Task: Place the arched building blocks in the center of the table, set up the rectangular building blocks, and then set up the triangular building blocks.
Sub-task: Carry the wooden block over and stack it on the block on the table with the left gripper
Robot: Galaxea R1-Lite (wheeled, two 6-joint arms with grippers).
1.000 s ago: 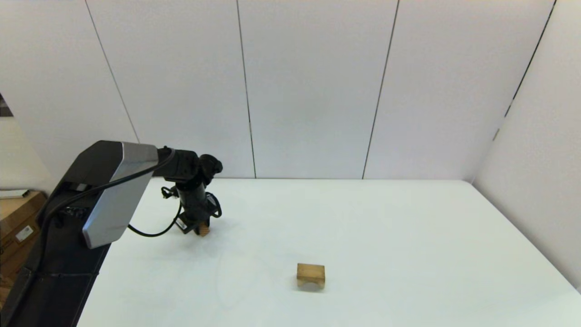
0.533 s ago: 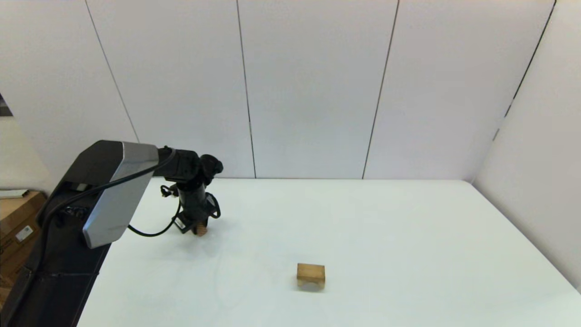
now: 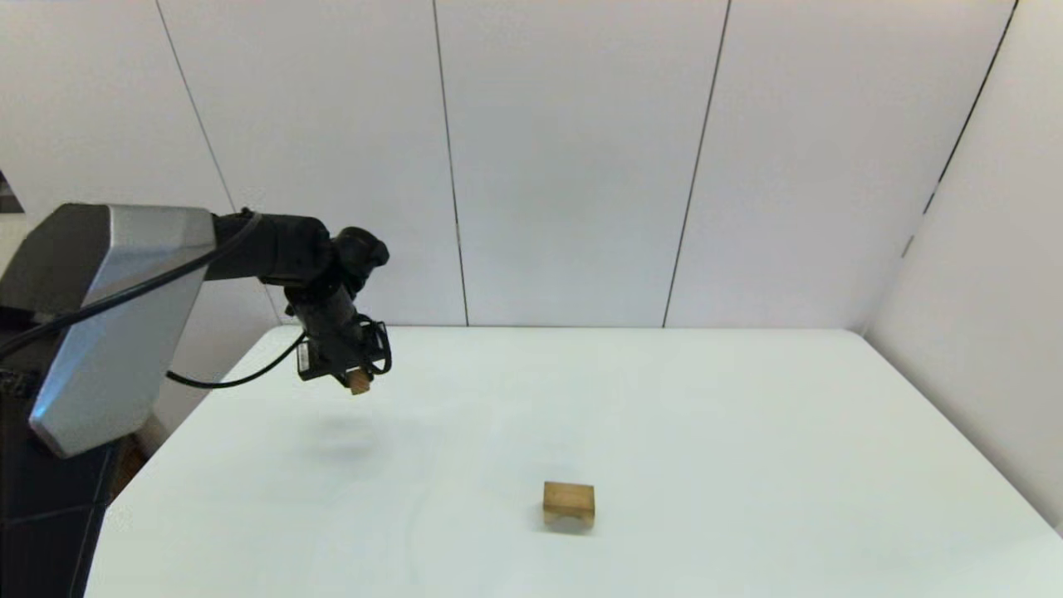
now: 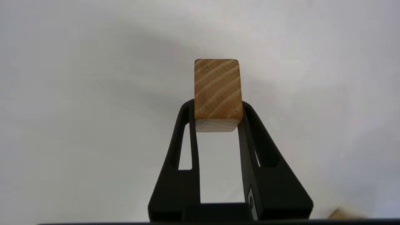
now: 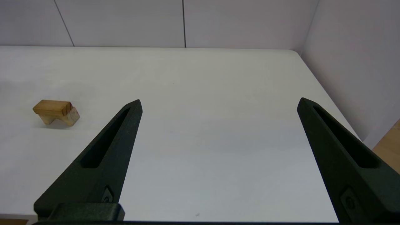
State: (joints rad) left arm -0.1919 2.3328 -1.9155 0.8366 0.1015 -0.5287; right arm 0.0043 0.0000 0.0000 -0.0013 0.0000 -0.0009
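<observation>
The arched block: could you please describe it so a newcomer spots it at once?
Start at the white table; near its middle sits the arched block, apart from the left gripper. Unlike the held rectangular block, it has a curved cut-out underneath.

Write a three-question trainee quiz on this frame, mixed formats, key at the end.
1. True or false: the left gripper holds a wooden block clear of the table.
2. The arched block is: A) in the right gripper; B) standing on the table, cut-out down; C) stacked on another block.
3. Fill in: the right gripper's fingers are ____, with nothing between them.

Key: 1 true. 2 B. 3 open.
</observation>
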